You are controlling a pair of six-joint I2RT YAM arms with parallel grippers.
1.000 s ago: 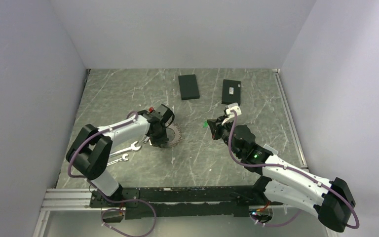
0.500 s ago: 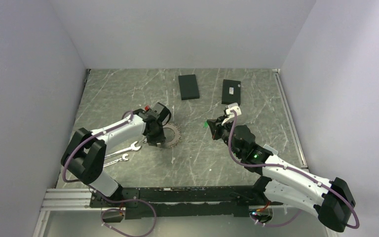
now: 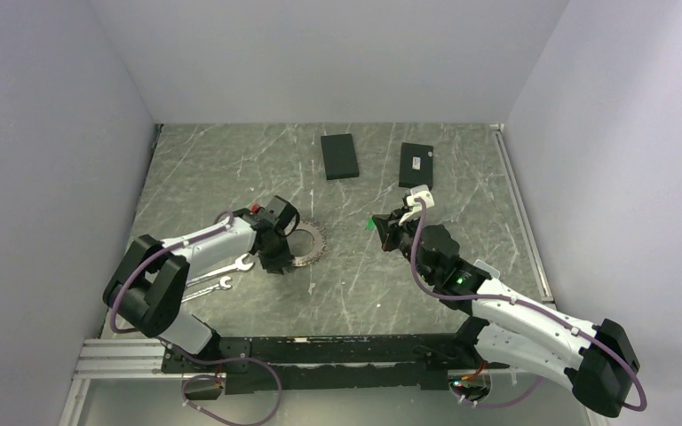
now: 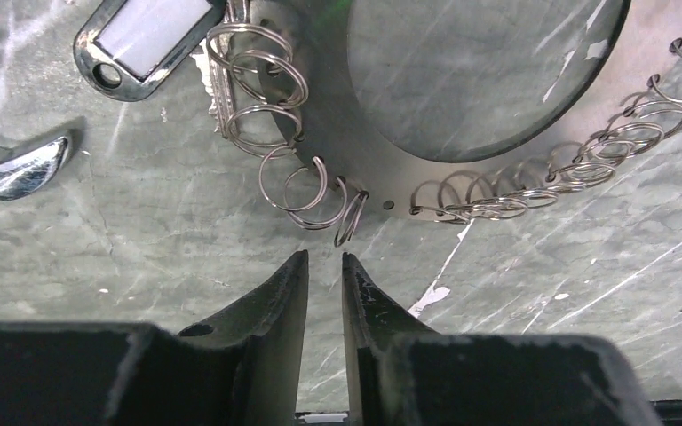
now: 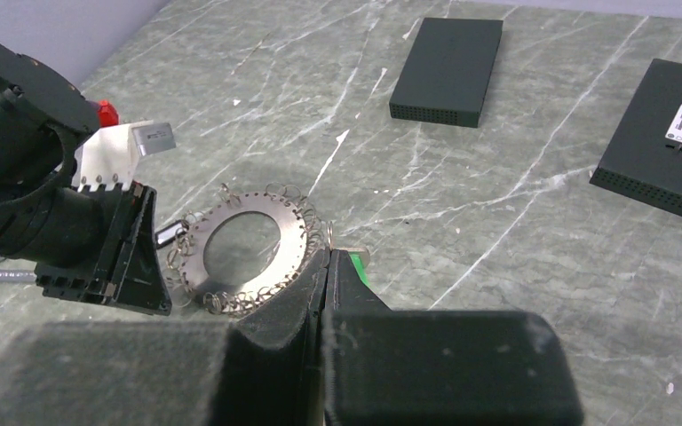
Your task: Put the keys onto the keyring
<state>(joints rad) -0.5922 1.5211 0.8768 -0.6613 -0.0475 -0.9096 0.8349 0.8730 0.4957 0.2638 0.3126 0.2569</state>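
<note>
The keyring [image 3: 321, 245] is a flat grey metal ring with an open centre and many small wire split rings along its edge. It also shows in the left wrist view [image 4: 391, 169] and the right wrist view [image 5: 240, 202]. A key fob with a pale tag [image 4: 142, 35] lies at the ring's edge. My left gripper [image 4: 324, 259] is just off the ring's rim, its jaws a narrow gap apart and empty. My right gripper [image 5: 329, 257] is shut on a small metal piece with a green tag [image 5: 360, 268], held to the right of the ring [image 3: 370, 223].
Two flat black boxes lie at the back, one [image 3: 339, 155] and another with a white label [image 3: 416, 164]. Two silver wrenches [image 3: 226, 266] lie left of the keyring; one wrench head shows in the left wrist view [image 4: 13, 164].
My left gripper has drawn back down and to the left off the keyring, so more of the ring shows. The right arm has not moved.
</note>
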